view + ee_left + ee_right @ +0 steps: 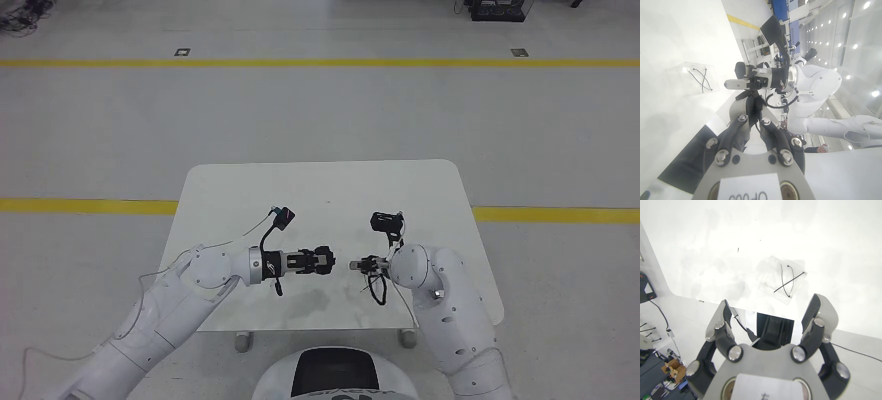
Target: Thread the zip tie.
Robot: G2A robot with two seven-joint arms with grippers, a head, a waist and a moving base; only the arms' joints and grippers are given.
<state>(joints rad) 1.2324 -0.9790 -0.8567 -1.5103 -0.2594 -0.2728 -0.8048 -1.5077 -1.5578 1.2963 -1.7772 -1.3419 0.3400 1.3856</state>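
Observation:
Three black zip ties (787,281) lie crossed in a clear shallow tray (770,264) on the white table (320,190); the left wrist view shows the same tray (677,79) and its ties (703,79). My left gripper (752,100) is shut, and a thin black zip tie (739,323) sticks out of it toward the right gripper's near finger. My right gripper (770,306) is open with its ribbed pads (810,309) wide apart, facing the left one (328,262) tip to tip above the table. From above, the right gripper (355,265) is a short gap away.
The tray sits near the table's front edge, closer to me than both grippers. A few small black specks (737,249) lie on the tabletop. A black device (645,289) with a cable stands on the floor past the table's rounded corner.

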